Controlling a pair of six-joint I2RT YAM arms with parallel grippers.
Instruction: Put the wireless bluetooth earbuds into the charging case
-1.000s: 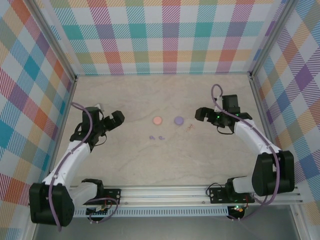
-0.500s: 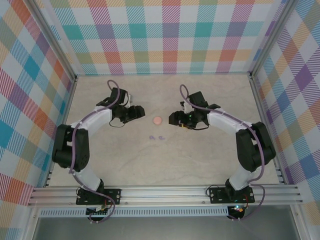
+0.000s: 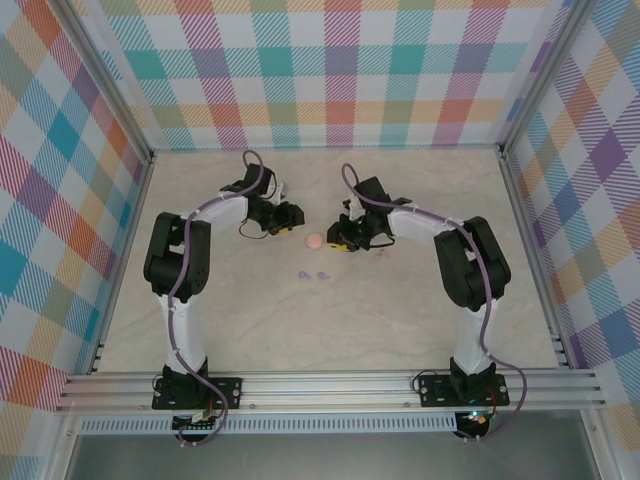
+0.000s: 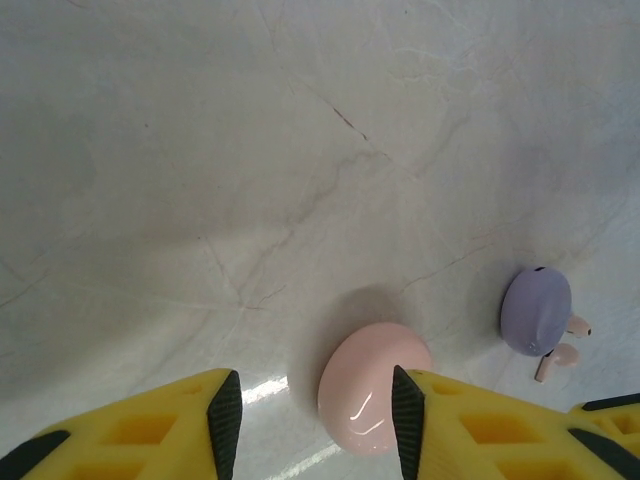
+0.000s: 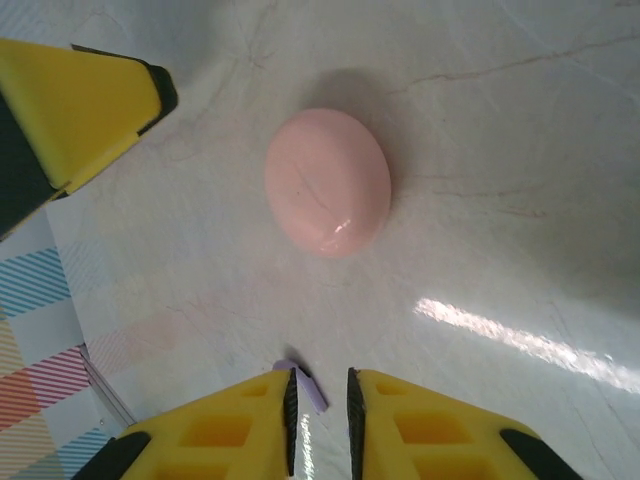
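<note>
Pastel plaid walls point(image 3: 340, 80) are being seen around a pale, veined table point(image 3: 200, 320). Left of centre, the left gripper point(image 4: 315, 388) is being held low, jaws parted moderately and clamping nothing. In its wrist view a salmon-pink disc point(image 5: 328, 180) is being framed between the yellow fingers, nearer the right-hand one.

Nearer the bases, the left earbud point(image 3: 303, 274) and the right earbud point(image 3: 323, 273) are being shown lying side by side, tiny and lilac. Their stems are too small for a direction to be told.

Right of the disc, the right gripper point(image 5: 320, 380) is being pointed at it, jaws drawn almost together with a thin slit left. A lilac sliver point(image 5: 305, 388) is being glimpsed at the tips; whether it is being pinched cannot be told.

The charging case point(image 4: 536, 310) is being shown lying flat, dome up, apart from the disc on its left. It is smooth and purple, an oval in this slanted view, with its long axis running up the frame and a small dark notch at its far edge. Two pinkish-tan bits point(image 4: 575, 326) are being seen against its lower right rim.
</note>
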